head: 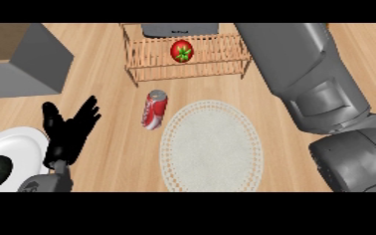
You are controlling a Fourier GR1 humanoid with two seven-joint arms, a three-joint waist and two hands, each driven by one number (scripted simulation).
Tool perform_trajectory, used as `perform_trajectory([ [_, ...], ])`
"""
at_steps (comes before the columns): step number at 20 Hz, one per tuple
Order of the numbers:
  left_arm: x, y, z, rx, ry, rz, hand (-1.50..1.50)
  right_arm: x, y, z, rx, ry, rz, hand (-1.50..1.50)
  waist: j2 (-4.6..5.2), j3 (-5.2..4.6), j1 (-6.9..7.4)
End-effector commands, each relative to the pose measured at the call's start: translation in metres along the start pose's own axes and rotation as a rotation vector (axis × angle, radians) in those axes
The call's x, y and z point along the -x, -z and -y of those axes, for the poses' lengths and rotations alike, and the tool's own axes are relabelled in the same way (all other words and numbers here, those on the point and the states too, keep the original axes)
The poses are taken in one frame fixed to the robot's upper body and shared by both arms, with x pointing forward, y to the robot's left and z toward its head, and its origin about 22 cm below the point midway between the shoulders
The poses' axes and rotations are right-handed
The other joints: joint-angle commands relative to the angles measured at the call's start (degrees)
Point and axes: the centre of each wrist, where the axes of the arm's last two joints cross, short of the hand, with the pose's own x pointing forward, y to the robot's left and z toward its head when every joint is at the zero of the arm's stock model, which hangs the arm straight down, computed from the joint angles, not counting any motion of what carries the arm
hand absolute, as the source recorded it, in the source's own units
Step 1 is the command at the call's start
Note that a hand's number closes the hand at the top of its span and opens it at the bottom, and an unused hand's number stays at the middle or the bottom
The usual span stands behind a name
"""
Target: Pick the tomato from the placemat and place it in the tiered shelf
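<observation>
The red tomato (pixel 181 51) with its green stalk lies on the slatted wooden tiered shelf (pixel 220 55) at the back of the counter. Nothing touches it. The round white placemat (pixel 211 147) lies bare in the middle, nearer to me. My left hand (pixel 70 129) rests open at the lower left, fingers up, well away from the tomato. My right forearm (pixel 308 79) runs up the right side past the shelf's right end; its hand is beyond the top of the view.
A red soda can (pixel 154 110) lies on its side between the shelf and the placemat's left edge. A white plate (pixel 18 147) sits at the lower left beside my left hand. A grey box (pixel 33 64) stands at the upper left. A dark grey object (pixel 180 30) sits behind the tomato.
</observation>
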Motion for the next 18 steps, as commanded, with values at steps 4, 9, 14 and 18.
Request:
perform_trajectory([
  [4, 0.006, 0.000, -0.005, 0.008, -0.001, 0.013, 0.00, 0.002, 0.008, 0.021, 0.064, 0.301, -0.052, -1.50, 0.07, -0.01, 0.20],
  [9, 0.019, 0.000, -0.018, -0.025, 0.006, -0.026, 0.00, -0.004, 0.013, 0.050, 0.258, 0.319, -0.038, -1.50, -0.28, -0.03, -0.76],
  [14, 0.000, -0.001, -0.010, -0.037, -0.007, -0.002, 0.00, 0.011, 0.021, 0.081, 0.407, 0.314, -0.121, -1.50, -0.74, 0.02, -1.53],
  [18, 0.011, -0.009, 0.005, -0.028, -0.013, -0.014, 0.00, 0.029, 0.027, 0.146, 0.483, 0.384, -0.173, -1.50, -1.02, 0.06, -2.28],
])
